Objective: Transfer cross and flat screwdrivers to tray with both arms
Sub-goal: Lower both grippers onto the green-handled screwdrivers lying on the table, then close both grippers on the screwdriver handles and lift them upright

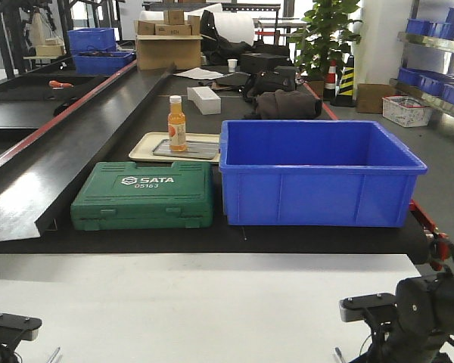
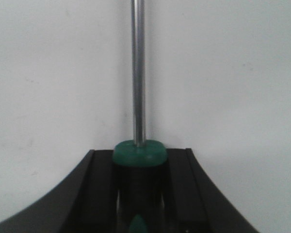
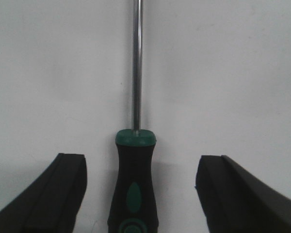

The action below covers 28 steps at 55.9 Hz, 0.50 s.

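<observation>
Left wrist view: left screwdriver (image 2: 138, 151) sits bottom centre, handle betw. the left jaws. They look pressed in on both flanks of the black grip, pinching it, w/ no gap we can see. Its steel shaft runs straight up the frame & out the top edge, so the long axis is in line w/ the wrist, pointing away from it. White counter (image 2: 233, 73) lies behind; we can't tell if the tool is lifted off it.

Right wrist view: right screwdriver (image 3: 136, 184) has the same layout, handle bottom centre, shaft straight up to the top edge. Right jaws are spread wide, one black finger (image 3: 63, 189) lower left, the other lower right. Both are well apart from the handle, which lies about midway betw. them. The closing line crosses the handle square-on, so we judge this side needs only to close in, no re-aim.

Front view: left arm (image 1: 11, 329) in the bottom left corner, right arm (image 1: 420, 310) bottom right, a sliver of shaft near each. Each arm is nearest its own tool. Tips are out of frame, so cross vs flat we can't tell. As for the grey tray, we can pick it out in the front view, left of the blue bin.
</observation>
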{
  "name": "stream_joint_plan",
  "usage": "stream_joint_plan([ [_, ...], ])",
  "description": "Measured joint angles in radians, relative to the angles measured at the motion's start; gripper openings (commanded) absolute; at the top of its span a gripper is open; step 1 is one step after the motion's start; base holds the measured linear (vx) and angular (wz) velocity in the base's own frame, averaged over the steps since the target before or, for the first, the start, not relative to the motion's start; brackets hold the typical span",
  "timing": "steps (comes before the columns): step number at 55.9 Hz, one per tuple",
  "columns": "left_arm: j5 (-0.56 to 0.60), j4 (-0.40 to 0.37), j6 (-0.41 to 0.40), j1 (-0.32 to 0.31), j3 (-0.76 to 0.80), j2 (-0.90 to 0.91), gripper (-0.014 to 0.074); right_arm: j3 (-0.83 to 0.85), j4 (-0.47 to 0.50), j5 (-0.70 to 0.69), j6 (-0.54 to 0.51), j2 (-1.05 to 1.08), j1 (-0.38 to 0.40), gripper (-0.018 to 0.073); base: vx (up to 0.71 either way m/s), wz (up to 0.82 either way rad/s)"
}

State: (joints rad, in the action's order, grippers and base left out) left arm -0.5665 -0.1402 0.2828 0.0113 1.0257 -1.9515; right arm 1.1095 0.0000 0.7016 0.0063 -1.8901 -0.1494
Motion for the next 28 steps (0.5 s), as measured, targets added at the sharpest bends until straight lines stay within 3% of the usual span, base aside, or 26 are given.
stream_joint_plan([
  [17,0.000,-0.012,0.000,0.000,0.000,0.000,0.0104,0.007,0.006,-0.016,-0.015,-0.100,0.000,0.0527,0.00,0.00],
  [28,0.003,-0.013,0.000,0.000,0.000,0.000,0.0104,0.017,0.000,-0.014,-0.015,-0.110,0.000,0.0433,0.00,0.00],
])
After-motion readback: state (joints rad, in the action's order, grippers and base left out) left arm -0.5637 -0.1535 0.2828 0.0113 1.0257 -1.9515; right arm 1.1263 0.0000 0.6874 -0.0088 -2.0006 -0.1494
